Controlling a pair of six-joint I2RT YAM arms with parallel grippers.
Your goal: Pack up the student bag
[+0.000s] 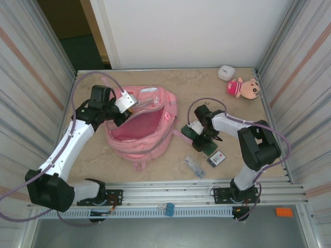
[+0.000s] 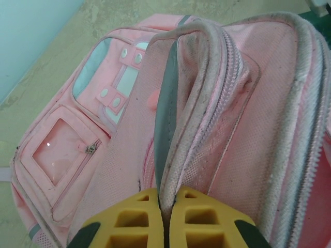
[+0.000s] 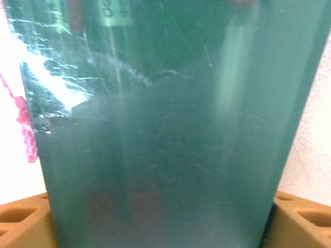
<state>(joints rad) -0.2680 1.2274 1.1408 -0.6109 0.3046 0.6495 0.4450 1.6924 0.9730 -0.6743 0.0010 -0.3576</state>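
1. Pink fabric first, from the top camera: the student bag [image 1: 155,147] lies on the table [image 1: 98,160] left of centre, with its main mouth gaping upward. My left pincer [image 1: 133,106] sits at the far-left rim of that mouth. My right pincer [image 1: 196,135] is down over a green pack [image 1: 185,131] just right of the bag. A plush doll [image 1: 243,87] lies near the far right corner, well apart from both.
2. From the left wrist camera, my yellow fingers [image 2: 134,219] are pressed together on a fold of the student bag [image 2: 129,134], at the rim beside its zip. The left pincer [image 2: 165,212] is closed on that fabric. A front pocket [image 2: 59,150] with a clear window lies beyond, to the left.
3. From the right wrist camera, the glossy green pack [image 3: 165,144] stands between my orange fingers [image 3: 23,225], and its edges reach both of them. The right pincer [image 3: 160,227] stands wide. I cannot tell whether it clamps the pack or merely straddles it. Pale table [image 3: 315,139] shows at the right.
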